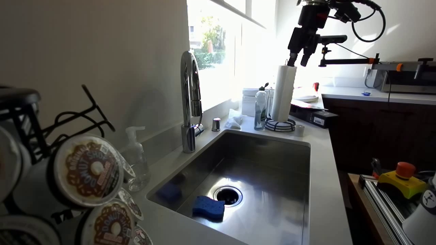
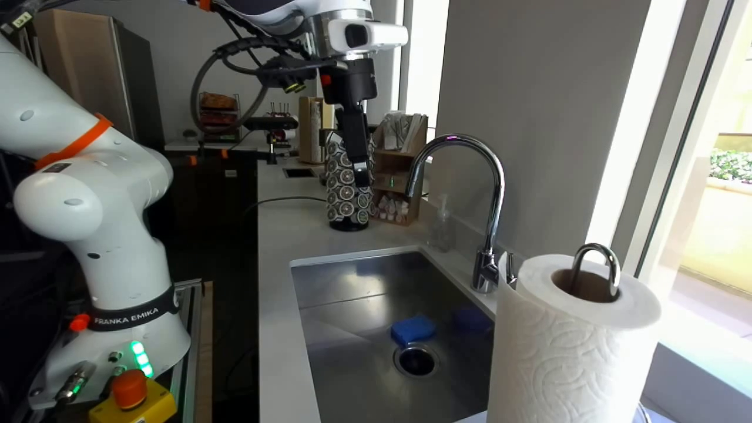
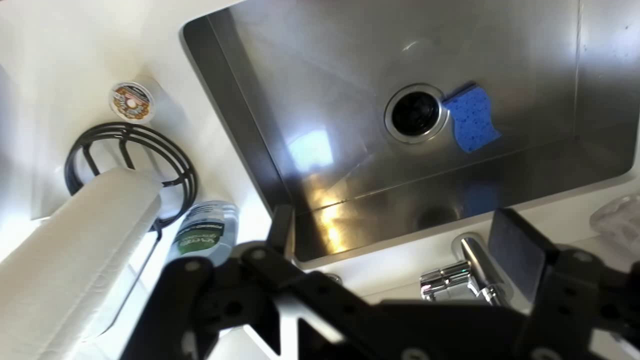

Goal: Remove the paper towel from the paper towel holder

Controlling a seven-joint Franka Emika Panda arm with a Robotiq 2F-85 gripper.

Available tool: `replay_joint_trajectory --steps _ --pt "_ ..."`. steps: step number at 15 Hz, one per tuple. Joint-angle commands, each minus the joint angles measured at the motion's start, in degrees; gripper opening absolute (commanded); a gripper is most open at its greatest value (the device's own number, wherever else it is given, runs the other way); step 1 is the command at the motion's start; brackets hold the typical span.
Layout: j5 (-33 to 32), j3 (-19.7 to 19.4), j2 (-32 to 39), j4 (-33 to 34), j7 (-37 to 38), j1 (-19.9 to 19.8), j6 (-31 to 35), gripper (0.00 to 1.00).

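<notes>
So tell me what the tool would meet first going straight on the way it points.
Probably the sink, which shows between the fingers of the open tool in the wrist view. Depth is unclear: the faucet shows beside one finger and might be brushed first.

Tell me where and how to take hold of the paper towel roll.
Best from directly above, I'd judge: pinch the paper towel roll by its top rim, inside and out. It stands upright, and its hollow core shows a gap beside the holder's metal loop. A straight lift should then free it.
</notes>
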Motion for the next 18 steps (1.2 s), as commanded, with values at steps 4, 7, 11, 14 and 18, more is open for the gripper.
replay_joint_trajectory --steps 4,7,11,14,18 --pt "-1.2 -3.1 -4.8 -1.5 4.5 -7.3 3.3 1.00" --pt "-0.3 -3.9 -3.6 0.2 3.7 -7.5 2.4 1.00" --pt "-0.2 -4.7 -3.6 0.2 4.8 -8.9 2.9 1.00" --pt "-0.2 -4.6 -3.6 0.2 5.1 -8.9 2.9 1.00" --pt "1.4 -7.9 1.9 5.3 10.7 -11.8 5.9 1.00"
